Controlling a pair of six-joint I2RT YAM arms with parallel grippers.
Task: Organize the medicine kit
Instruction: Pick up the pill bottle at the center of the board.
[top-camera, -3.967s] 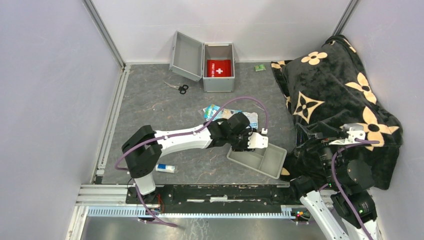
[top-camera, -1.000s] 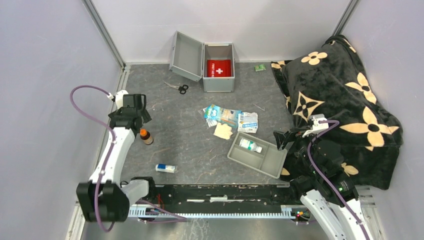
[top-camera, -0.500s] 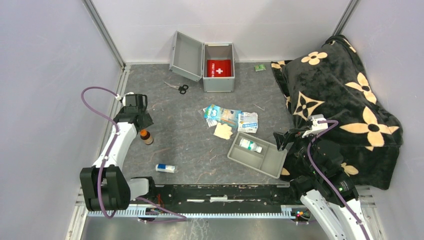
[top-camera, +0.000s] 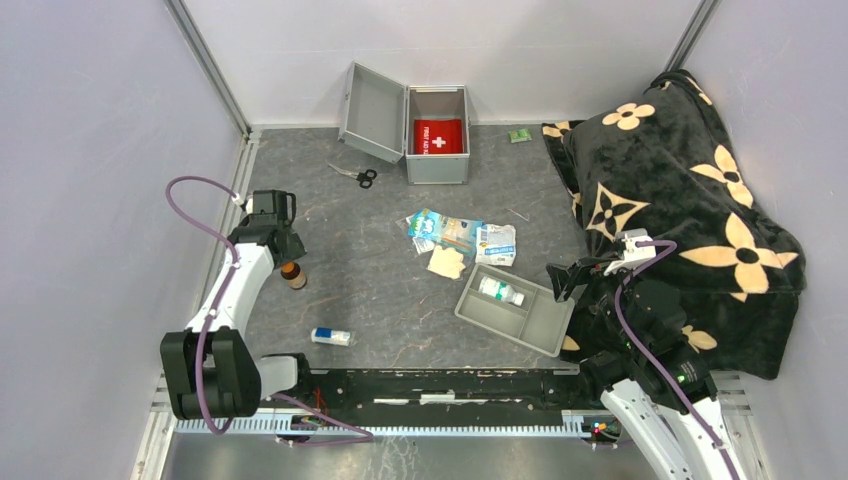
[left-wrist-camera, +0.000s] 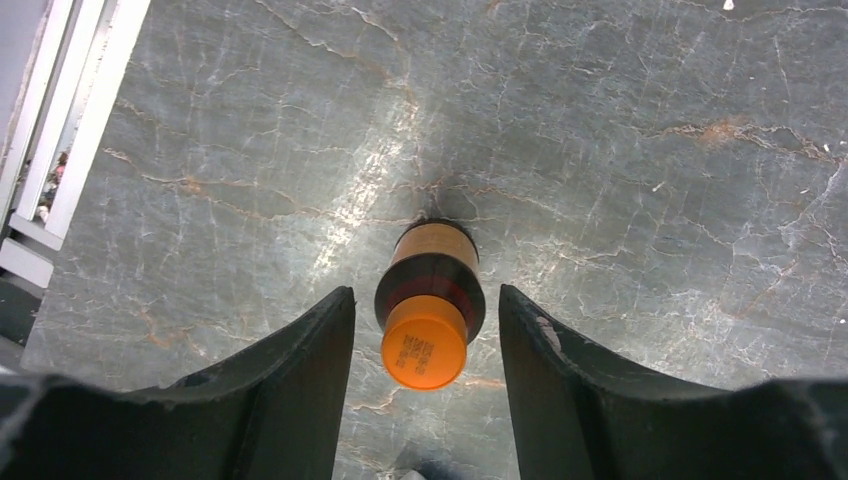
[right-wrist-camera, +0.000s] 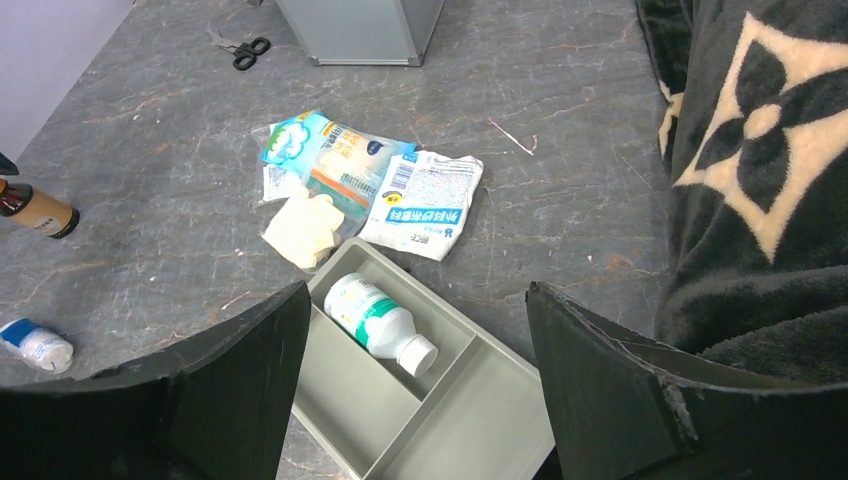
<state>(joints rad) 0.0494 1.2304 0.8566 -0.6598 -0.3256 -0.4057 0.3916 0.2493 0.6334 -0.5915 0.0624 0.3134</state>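
The medicine kit, a silver-grey metal case, stands open at the back with its lid swung left and a red pouch inside. A brown bottle with an orange cap stands at the left. My left gripper is open and straddles it; in the left wrist view the bottle sits between the fingers untouched. A grey divided tray holds a white bottle. My right gripper is open above the tray and the white bottle.
Scissors lie left of the case. Packets and beige pads lie mid-table. A small white and blue tube lies near the front edge. A black flowered blanket fills the right side. A small green item lies at the back.
The left arm left the tray, where the white bottle now lies, and swung to the brown bottle at the left. In the last second it settled slightly around it. The right arm moved lower.
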